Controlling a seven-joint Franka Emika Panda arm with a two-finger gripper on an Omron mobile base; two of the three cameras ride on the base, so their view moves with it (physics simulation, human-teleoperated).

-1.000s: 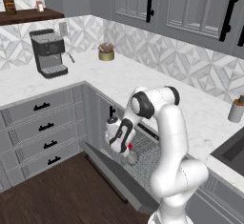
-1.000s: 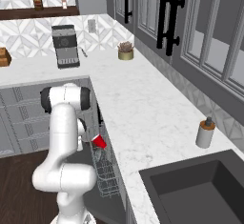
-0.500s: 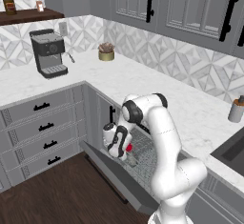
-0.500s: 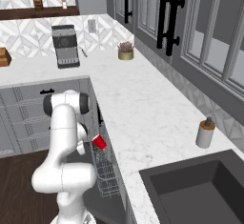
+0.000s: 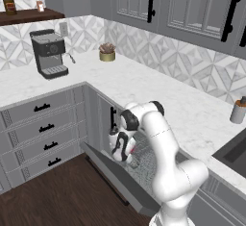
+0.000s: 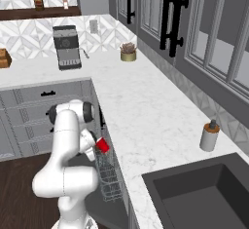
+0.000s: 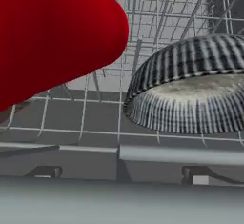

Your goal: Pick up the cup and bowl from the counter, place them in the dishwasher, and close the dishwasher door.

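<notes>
1. Far left of the left base view: a dark coffee machine (image 5: 48, 54) standing on the counter (image 5: 187, 109), white marble-look, with grey drawer cabinets (image 5: 41, 131) beneath.
2. Further right along the back wall: a small potted plant (image 5: 107, 53) on the same counter.
3. Centre of that view: the gripper (image 5: 121, 149) lowered over the dishwasher (image 5: 144, 172), down at the red cup.
4. Below the gripper: the dishwasher door (image 5: 113, 177) folded down and open, with the grey wire rack (image 5: 149, 165) drawn out above it.
5. Far right of that view: a grey soap dispenser (image 5: 237, 110) beside the dark sink (image 5: 235, 153).
6. In the hand view, left: the cup (image 7: 52, 32), red, very close to the camera, lying tilted inside the rack rather than upright.
7. In the hand view, right: the bowl (image 7: 190, 92), grey and ribbed, resting tipped on the rack wires just beside the cup, a narrow gap between them.
8. In the right base view: the cup again as a red spot at the rack's top edge, just under the counter lip, close beside the white wrist.
</notes>
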